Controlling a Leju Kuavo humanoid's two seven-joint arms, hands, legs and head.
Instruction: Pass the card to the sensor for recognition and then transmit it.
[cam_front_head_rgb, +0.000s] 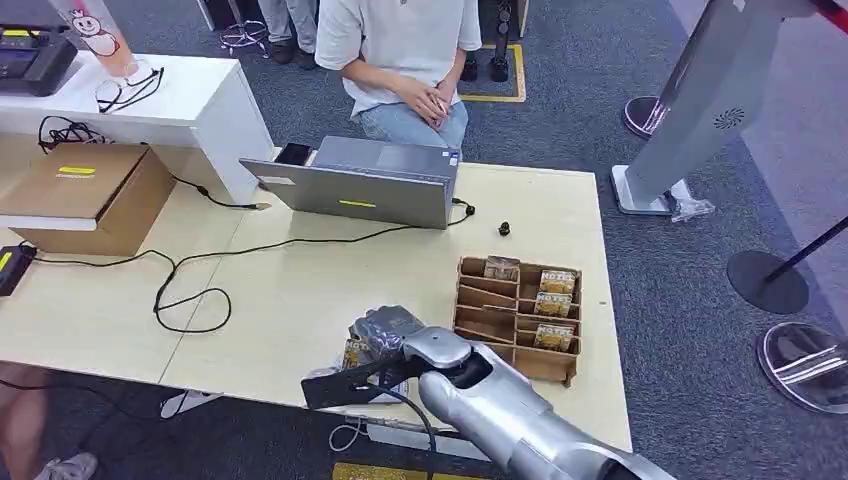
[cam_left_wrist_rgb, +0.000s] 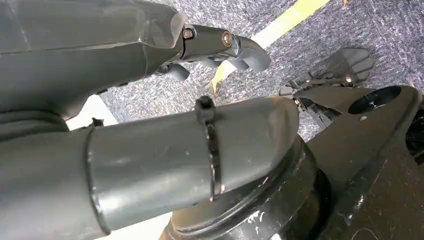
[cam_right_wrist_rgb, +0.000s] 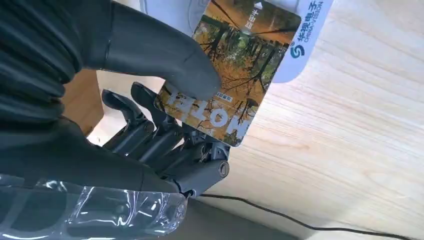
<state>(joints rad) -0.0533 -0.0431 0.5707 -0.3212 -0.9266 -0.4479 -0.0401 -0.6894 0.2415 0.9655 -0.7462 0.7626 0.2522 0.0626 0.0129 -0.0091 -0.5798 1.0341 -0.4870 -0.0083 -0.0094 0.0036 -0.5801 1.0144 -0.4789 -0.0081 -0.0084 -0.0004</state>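
Card (cam_right_wrist_rgb: 227, 85) pinched between thumb and fingers (cam_right_wrist_rgb: 150, 125) of right hand (cam_front_head_rgb: 385, 330), held over white sensor (cam_right_wrist_rgb: 300, 45) on surface (cam_front_head_rgb: 300, 290); far end overlaps sensor pad, long axis points away from hand. Contact uncertain. Left hand (cam_left_wrist_rgb: 225, 47) hangs low above carpet, fingers loosely apart, holds nothing. Person seated opposite, beyond laptop (cam_front_head_rgb: 360, 185).

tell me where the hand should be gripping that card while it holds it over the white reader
At the short end nearest the hand. The right hand already pinches the card there, thumb on the printed face and fingers underneath. The card is thin and flat, so a pinch across its faces suits it, and holding that end leaves the far end free to lie over the white reader on the table.
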